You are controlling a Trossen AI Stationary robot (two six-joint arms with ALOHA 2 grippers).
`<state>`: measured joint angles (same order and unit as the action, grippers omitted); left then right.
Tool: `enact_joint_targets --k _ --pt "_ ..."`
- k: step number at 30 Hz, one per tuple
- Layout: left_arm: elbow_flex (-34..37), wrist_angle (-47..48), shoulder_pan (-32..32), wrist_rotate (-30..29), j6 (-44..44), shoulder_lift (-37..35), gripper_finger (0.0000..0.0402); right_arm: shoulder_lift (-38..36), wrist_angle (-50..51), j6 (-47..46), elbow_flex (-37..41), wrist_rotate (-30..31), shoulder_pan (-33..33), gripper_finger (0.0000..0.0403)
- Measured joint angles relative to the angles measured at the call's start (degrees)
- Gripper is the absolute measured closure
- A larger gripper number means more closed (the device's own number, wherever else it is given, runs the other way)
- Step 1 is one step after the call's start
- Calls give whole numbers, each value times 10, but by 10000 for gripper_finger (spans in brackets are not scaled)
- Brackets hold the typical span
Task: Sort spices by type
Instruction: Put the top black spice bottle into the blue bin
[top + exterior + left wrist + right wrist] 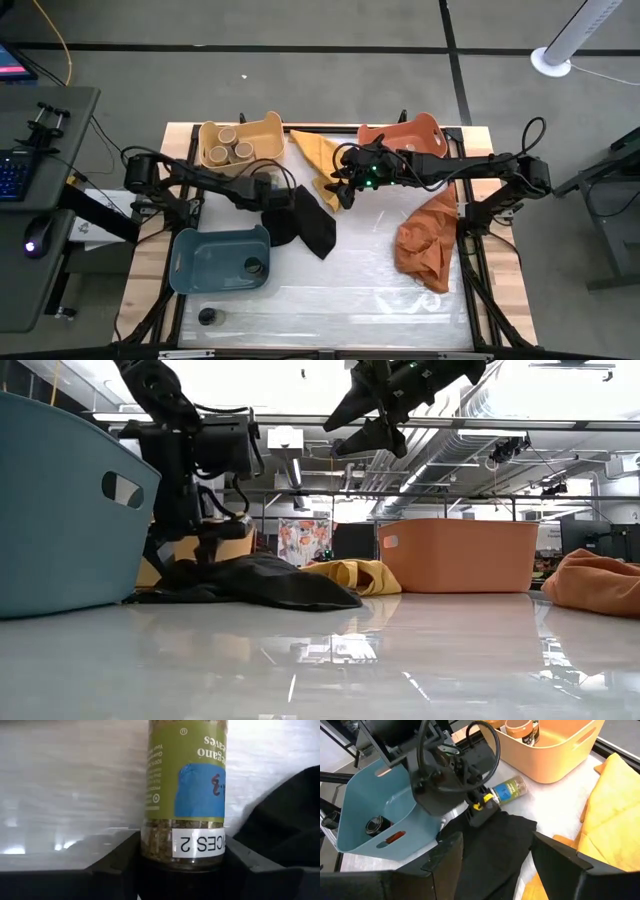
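Note:
My left gripper (280, 188) reaches in from the table's left, at the black cloth's (312, 228) edge, shut on a green-labelled spice jar (507, 790) with a blue tape patch. My right gripper (500, 865) hangs open and raised (370, 425) above the yellow cloth, touching nothing. Tan-topped jars (230, 150) stand in the yellow bin (268, 128). A dark jar (255, 267) lies in the blue bin (190, 262). Another dark-topped jar (207, 317) stands on the table near its near left corner. My left gripper pinches the jar between its two fingers (112, 857) at the jar's end nearest the wrist (182, 847), where a white sticker sits. The jar points straight out from the fingers toward the yellow bin. Whether it rests on the table I cannot tell.
The orange bin (425, 128) stands at the far edge, right of the yellow cloth (315, 155). An orange cloth (425, 245) lies bunched on the table's right side. The glossy table (340, 290) between the blue bin and the orange cloth is bare.

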<state>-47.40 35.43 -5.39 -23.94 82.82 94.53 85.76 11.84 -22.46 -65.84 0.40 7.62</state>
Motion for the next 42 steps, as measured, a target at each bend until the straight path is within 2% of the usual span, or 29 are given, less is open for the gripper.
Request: enact_joint_targets --k 5,9,13,15,18,23,28,31,35,42 --pt "0 41 -3 -5 -53 -62 239 0 0 4 0 4 0 176" --pt "0 63 -3 7 -160 -156 239 0 0 5 0 5 0 176" --pt "-12 86 0 117 -313 -265 239 0 -9 6 0 1 0 176" --pt "-33 123 7 174 -382 -302 239 0 -39 8 0 -23 0 176" --pt "-78 190 20 198 -453 -323 239 0 -112 10 0 -80 0 176" --pt "-154 226 28 160 -549 -286 239 2 -196 40 0 -106 -8 176" --pt "-239 225 28 117 -688 -199 239 2 -207 192 0 -104 -35 176" --pt "-288 230 28 98 -766 -146 239 2 -183 248 0 -64 -48 176" --pt "-346 228 28 84 -845 -102 239 3 -155 280 0 7 -54 176" --pt "-380 237 26 76 -900 -82 239 3 -159 284 -2 57 -55 175"
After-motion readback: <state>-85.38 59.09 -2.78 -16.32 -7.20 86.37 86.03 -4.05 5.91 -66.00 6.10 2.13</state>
